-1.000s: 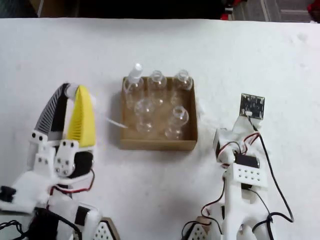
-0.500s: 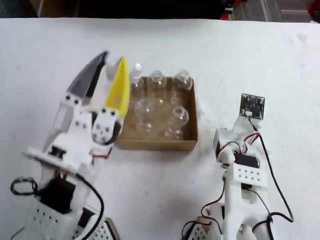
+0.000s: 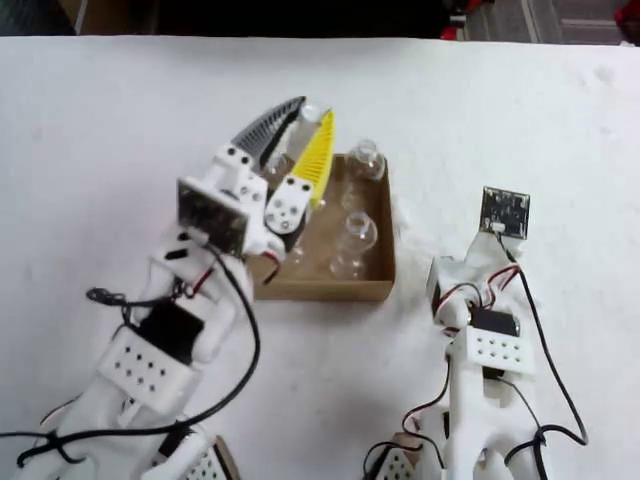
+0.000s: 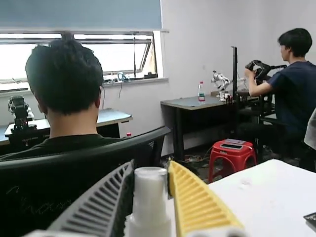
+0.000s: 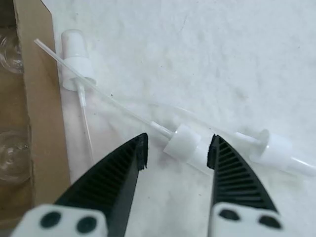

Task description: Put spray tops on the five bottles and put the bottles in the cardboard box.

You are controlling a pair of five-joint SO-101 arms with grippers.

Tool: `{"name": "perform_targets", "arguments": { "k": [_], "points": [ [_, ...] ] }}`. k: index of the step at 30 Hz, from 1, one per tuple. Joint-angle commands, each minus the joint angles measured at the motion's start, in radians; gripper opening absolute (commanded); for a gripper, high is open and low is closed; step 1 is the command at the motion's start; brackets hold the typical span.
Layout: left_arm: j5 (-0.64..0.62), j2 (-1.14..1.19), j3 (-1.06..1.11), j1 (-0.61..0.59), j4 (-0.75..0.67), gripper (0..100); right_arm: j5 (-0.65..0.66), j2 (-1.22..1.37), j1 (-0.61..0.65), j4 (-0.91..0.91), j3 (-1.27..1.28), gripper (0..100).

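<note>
My left gripper [image 3: 312, 112] is shut on a white spray top [image 3: 306, 120] and hangs over the back row of the cardboard box [image 3: 380, 270]. Its grey and yellow fingers clamp the spray top [image 4: 149, 197] upright in the left wrist view. Clear bottles [image 3: 366, 158] stand in the box; one near the front right [image 3: 356, 232] has no top, and the arm hides others. My right gripper [image 5: 177, 145] stands open just above a loose spray top [image 5: 183, 142] lying on the table beside the box [image 5: 42, 98].
Two more spray tops [image 5: 76, 59] [image 5: 276, 147] with long tubes lie on the white table right of the box. The right arm [image 3: 480, 320] sits close to the box's right side. Open table lies behind and left of the box.
The left arm has swung from the table's left side up and right, carrying the spray top to above the box's back row. The right arm has stayed still.
</note>
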State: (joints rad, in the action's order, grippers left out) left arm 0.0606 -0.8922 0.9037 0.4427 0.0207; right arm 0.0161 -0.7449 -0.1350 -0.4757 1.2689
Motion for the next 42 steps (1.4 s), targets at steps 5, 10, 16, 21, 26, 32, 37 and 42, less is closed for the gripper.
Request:
{"name": "perform_targets", "arguments": {
  "k": [5, 10, 16, 21, 26, 32, 37, 42],
  "points": [
    [-0.017, 0.088, -0.060, 0.013, -0.058, 2, 0.012, -0.013, 0.008, 0.050, -0.005, 18.0],
    [-0.008, 0.120, -0.040, 0.007, -0.210, 2, 0.012, -0.013, 0.008, 0.050, -0.005, 18.0],
    [-0.008, 0.104, -0.129, 0.007, -0.098, 2, 0.012, -0.013, 0.010, 0.050, -0.005, 18.0],
    [-0.008, 0.101, -0.135, -0.033, -0.083, 2, 0.012, -0.013, 0.010, 0.050, -0.005, 18.0],
    [-0.008, 0.102, -0.132, -0.084, -0.117, 2, 0.012, -0.012, 0.010, 0.050, -0.005, 18.0],
    [-0.015, 0.105, -0.095, -0.077, -0.126, 2, 0.012, -0.012, 0.010, 0.050, -0.005, 18.0],
    [-0.015, 0.116, -0.095, -0.085, -0.126, 2, 0.012, -0.012, 0.010, 0.050, -0.003, 18.0],
    [-0.015, 0.211, -0.092, -0.085, -0.221, 2, 0.012, -0.012, 0.010, 0.050, -0.003, 18.0]
  ]
}}
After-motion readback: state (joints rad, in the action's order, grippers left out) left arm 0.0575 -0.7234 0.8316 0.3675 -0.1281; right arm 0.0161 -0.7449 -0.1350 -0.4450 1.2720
